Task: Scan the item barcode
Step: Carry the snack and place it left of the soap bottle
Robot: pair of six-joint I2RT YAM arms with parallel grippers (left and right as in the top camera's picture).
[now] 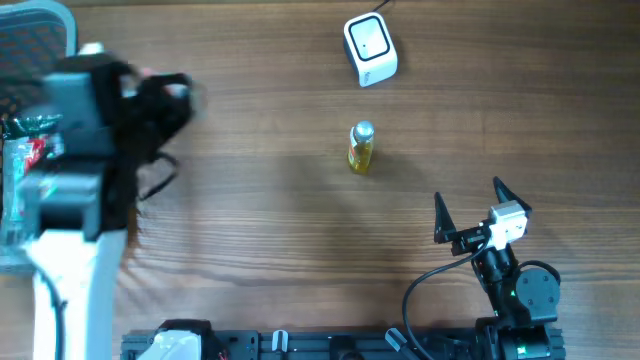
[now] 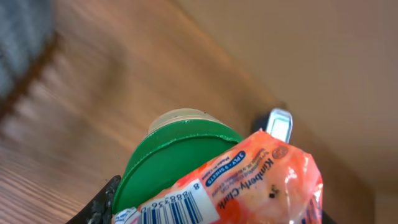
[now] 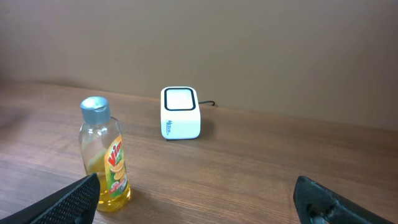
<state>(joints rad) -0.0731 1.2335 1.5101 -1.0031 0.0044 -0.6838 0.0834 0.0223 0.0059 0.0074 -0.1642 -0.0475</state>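
Note:
My left gripper (image 2: 211,214) is shut on an orange plastic tissue packet (image 2: 255,186), whose white barcode label (image 2: 180,208) faces the wrist camera. Behind the packet shows a round green lid (image 2: 168,155); whether it is gripped too I cannot tell. In the overhead view the left gripper (image 1: 165,95) is a dark blur at the table's far left. The white scanner (image 1: 370,48) stands at the back centre, its window (image 2: 280,124) showing past the packet. My right gripper (image 1: 468,192) stands open near the front right, holding nothing, its fingers (image 3: 74,199) wide apart.
A clear bottle of yellow liquid with a blue cap (image 1: 361,147) stands upright mid-table, left of the right gripper's line (image 3: 104,155). A grey mesh basket (image 1: 30,40) holding packaged goods sits at the left edge, under the left arm.

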